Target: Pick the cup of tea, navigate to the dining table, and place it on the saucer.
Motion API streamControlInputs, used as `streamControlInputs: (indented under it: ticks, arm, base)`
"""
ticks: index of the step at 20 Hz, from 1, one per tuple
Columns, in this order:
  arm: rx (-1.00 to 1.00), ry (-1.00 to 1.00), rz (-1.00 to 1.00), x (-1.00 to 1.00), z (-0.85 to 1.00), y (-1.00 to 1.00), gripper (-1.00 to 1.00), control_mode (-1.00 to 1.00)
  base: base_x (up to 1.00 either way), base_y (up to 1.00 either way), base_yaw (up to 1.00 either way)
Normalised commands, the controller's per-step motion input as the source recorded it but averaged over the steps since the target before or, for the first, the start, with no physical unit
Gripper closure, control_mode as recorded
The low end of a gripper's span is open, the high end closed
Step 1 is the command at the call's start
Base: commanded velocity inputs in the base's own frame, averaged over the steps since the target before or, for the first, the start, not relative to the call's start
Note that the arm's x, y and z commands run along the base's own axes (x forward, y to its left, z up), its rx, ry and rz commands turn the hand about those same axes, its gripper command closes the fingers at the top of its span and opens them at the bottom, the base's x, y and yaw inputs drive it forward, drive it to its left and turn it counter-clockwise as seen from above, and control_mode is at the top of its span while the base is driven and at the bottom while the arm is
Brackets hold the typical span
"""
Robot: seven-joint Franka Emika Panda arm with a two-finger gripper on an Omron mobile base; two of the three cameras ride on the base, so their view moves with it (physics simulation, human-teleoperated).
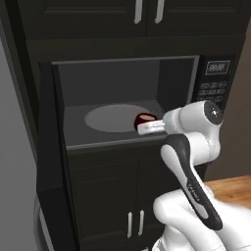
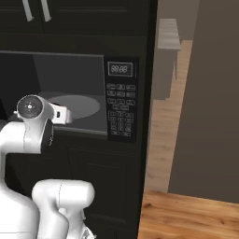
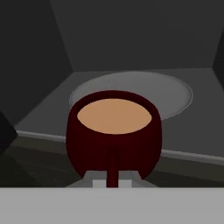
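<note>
A dark maroon cup of tea (image 3: 113, 131), full of light brown liquid, is held just in front of the open microwave (image 1: 122, 98). The end effector (image 3: 112, 181) pinches its handle; the fingertips are mostly cut off.

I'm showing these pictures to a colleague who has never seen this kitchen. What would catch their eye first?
The dark red cup of tea, full of light brown liquid, sits right in front of the hand camera with the gripper shut on its handle. Behind it lies the round grey turntable of the open microwave, in front of which the white arm holds the cup.
</note>
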Motion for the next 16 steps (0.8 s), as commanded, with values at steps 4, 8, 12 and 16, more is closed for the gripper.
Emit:
streamControlInputs:
  ticks: [4, 8, 12, 16]
  arm:
    - [0.0, 0.0, 0.15, -0.4, 0.16, -0.72, 1.0, -1.0]
    - [0.0, 0.02, 0.06, -0.34, 0.38, -0.41, 1.0, -1.0]
    - [0.0, 0.0, 0.0, -0.45, 0.23, -0.1, 1.0, -1.0]
    - [0.0, 0.0, 0.0, -0.46, 0.3, 0.0, 1.0, -1.0]
  base:
    - [0.0, 0.0, 0.0]
    - [0.0, 0.0, 0.0]
    - [0.0, 0.0, 0.0]
    - [0.0, 0.0, 0.0]
